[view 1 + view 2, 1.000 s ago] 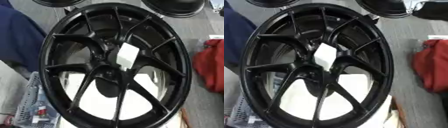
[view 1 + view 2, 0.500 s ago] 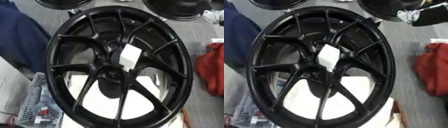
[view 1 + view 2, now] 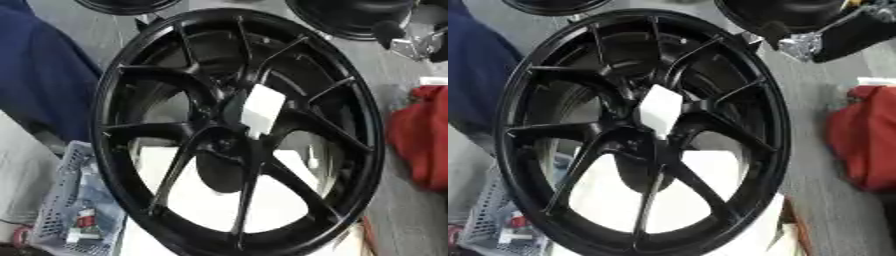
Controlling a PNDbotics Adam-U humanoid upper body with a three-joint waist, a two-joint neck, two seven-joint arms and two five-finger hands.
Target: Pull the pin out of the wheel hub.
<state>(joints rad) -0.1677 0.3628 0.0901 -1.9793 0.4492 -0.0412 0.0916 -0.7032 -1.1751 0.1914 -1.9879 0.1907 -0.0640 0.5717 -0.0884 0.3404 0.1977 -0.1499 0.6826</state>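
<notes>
A large black wheel hub (image 3: pixel 144 129) with thin spokes fills both views, lying tilted on a white surface (image 3: pixel 210 202). A white, flat-faced piece (image 3: pixel 661 108) stands out of its centre; I take it for the pin. My right hand (image 3: pixel 796 44), black with a silver part, comes in from the upper right corner. It hangs just beyond the hub's far right rim, well apart from the white piece. Nothing is in it that I can see. My left hand shows in neither view.
A red cloth (image 3: pixel 424 135) lies to the right of the hub and a dark blue cloth (image 3: pixel 44 75) to its left. A grey mesh basket (image 3: pixel 74 210) with small items sits at the lower left. Other black wheels (image 3: pixel 350 17) lie along the far edge.
My right arm has come further into view from the upper right, toward the hub's rim. The whole picture has shifted a little. The white piece still sits in the hub's centre.
</notes>
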